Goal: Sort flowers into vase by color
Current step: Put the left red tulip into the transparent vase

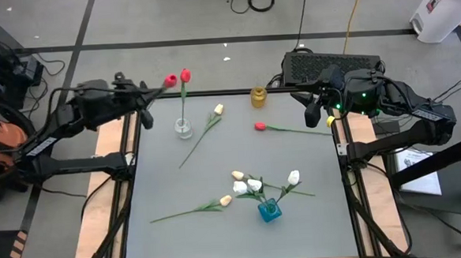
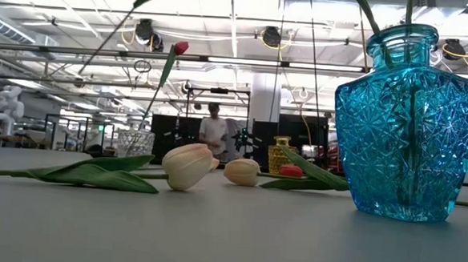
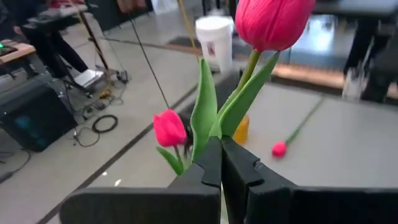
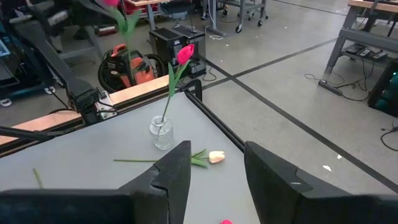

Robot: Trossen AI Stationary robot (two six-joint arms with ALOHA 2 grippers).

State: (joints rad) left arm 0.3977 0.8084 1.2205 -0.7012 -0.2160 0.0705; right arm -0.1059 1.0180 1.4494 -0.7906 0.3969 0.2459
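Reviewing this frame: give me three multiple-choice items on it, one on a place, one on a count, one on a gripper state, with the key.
1. Where does the loose red tulip lie?
A. On the table's right side, near the right arm
B. Inside the blue vase
C. At the table's near-left corner

2. How many tulips stand in the clear vase?
A. None
B. One
C. Three

3. What is the left gripper doing?
A. Open over the blue vase
B. Shut and empty
C. Shut on a red tulip

Key: 1 A, the loose red tulip lies right of centre with its stem toward the right gripper, which is open. 2 B, a single red tulip stands in the clear vase. 3 C, the left gripper pinches the held red tulip by its stem.
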